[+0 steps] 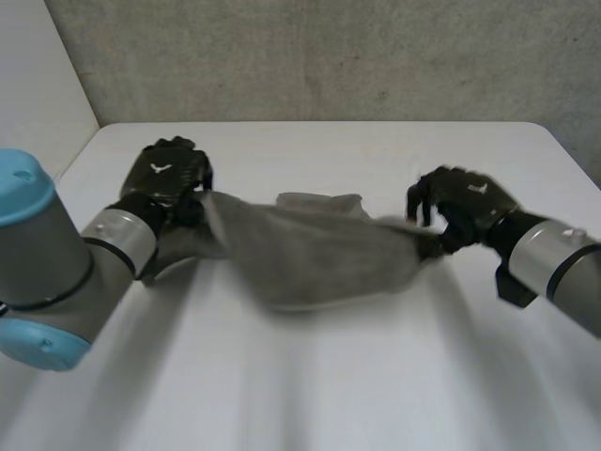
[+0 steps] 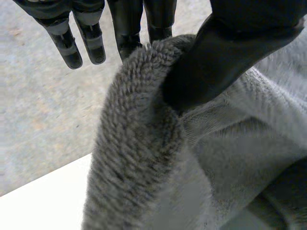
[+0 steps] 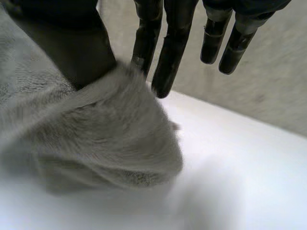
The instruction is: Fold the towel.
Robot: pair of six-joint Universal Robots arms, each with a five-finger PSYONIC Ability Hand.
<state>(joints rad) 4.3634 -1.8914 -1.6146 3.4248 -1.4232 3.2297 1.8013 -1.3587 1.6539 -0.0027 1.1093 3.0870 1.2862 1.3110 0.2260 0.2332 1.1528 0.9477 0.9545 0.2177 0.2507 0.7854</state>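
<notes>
The towel [image 1: 310, 249] is held stretched over the table's [image 1: 310, 385] middle, its ends pinched between thumb and fingers [image 2: 127, 28] by the left hand [image 1: 167, 174] and right hand [image 1: 465, 202]. A shallow pinch could be lost if the sagging cloth is pulled taut. Bare table is left toward the near edge.

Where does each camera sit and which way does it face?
Head view: behind and above, looking down at the table; left arm, right arm, left hand and right hand show, holding the towel by its ends.
Left wrist view: on the left wrist, looking along the palm; left hand pinches the towel's edge.
Right wrist view: on the right wrist, likewise; right hand pinches the other end.
Shared by all: towel, table.
</notes>
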